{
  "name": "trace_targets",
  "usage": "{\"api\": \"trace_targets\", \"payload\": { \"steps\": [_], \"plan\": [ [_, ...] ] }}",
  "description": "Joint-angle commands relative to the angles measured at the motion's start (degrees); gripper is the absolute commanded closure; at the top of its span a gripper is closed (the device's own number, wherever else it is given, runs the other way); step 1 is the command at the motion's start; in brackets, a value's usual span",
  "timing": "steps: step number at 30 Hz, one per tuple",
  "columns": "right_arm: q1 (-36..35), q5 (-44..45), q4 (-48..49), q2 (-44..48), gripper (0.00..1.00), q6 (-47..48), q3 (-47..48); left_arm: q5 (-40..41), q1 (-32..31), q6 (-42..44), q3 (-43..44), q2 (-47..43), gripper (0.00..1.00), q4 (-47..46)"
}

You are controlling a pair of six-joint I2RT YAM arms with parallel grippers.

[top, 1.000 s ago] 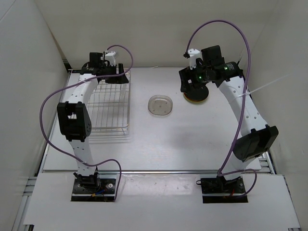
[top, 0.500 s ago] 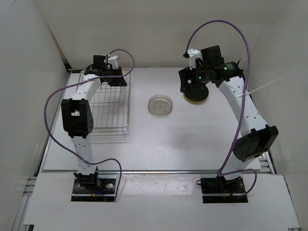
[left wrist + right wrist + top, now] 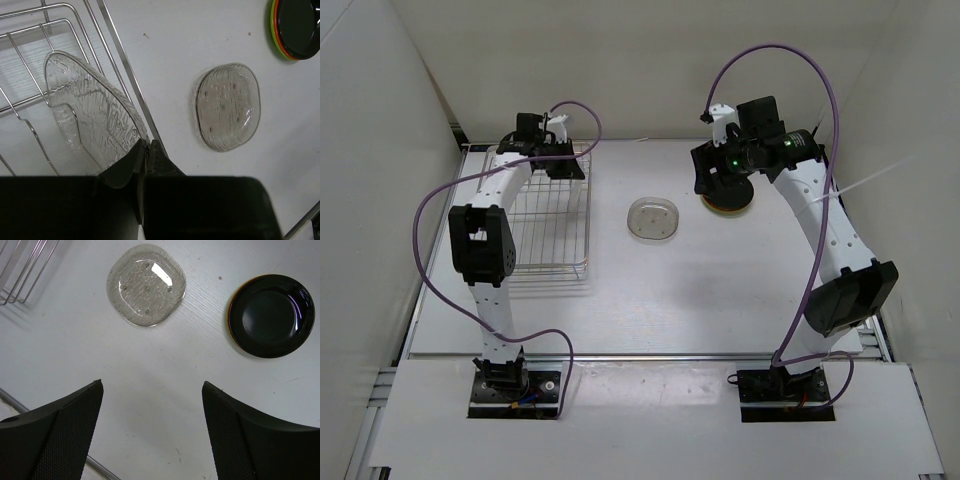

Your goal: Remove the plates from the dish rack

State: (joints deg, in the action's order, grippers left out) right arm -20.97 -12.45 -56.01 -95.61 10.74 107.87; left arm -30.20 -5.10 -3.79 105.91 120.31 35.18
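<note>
- Fingers [image 3: 127, 161] of the left gripper [image 3: 146, 145] were wide apart a second ago. They have now come together and pinch the rim of the clear glass plate [image 3: 90, 107], which stands on edge in the dish rack [image 3: 117, 50].
- From overhead, this grip is at the rack's 12 o'clock end. The rack lies toward 9 o'clock on the table [image 3: 620, 300].
- The right gripper [image 3: 152, 387] has not changed: its fingers are wide apart and empty, hovering near 1 o'clock.
- Already unloaded are a second clear plate [image 3: 146, 284] near the table's centre and a black plate [image 3: 271, 315] at 1 o'clock. The black plate tops a stack [image 3: 276, 35] that shows orange and green edges.
- No other plate shows in the rack, so this looks like the last one. The next step is probably a straight lift, since glass held by a thin rim may slip or catch on the wires.
</note>
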Motion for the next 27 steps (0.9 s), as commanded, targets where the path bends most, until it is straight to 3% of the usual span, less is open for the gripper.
{"api": "trace_targets", "payload": {
  "steps": [1,12,17,19,22,25,27],
  "plan": [
    [0.2,-1.1,0.5,2.1,0.17,-0.1,0.1,0.0,-0.3,0.5,3.9,-5.2,0.89,1.4],
    [2.2,-1.2,1.2,4.1,0.17,-0.7,0.7,-7.1,-0.3,2.7,14.1,-14.8,0.89,15.2],
    [6.2,-4.8,3.3,8.2,0.16,-4.7,3.7,-10.4,-4.1,15.7,18.6,-20.7,0.89,26.4],
    [7.7,-7.2,3.3,8.2,0.13,-6.5,5.8,-5.3,-7.7,20.0,18.6,-22.6,0.89,29.1],
    [9.6,-13.7,3.3,7.7,0.07,-7.2,7.5,12.6,-19.5,26.9,12.5,-28.6,0.89,27.0],
    [10.2,-21.5,2.7,6.5,0.04,-7.8,7.5,43.9,-40.1,35.4,-0.2,-35.3,0.89,17.6],
    [10.2,-25.2,2.7,6.0,0.03,-8.4,8.0,56.0,-47.6,41.1,-5.9,-36.6,0.89,13.5]
  ]
}}
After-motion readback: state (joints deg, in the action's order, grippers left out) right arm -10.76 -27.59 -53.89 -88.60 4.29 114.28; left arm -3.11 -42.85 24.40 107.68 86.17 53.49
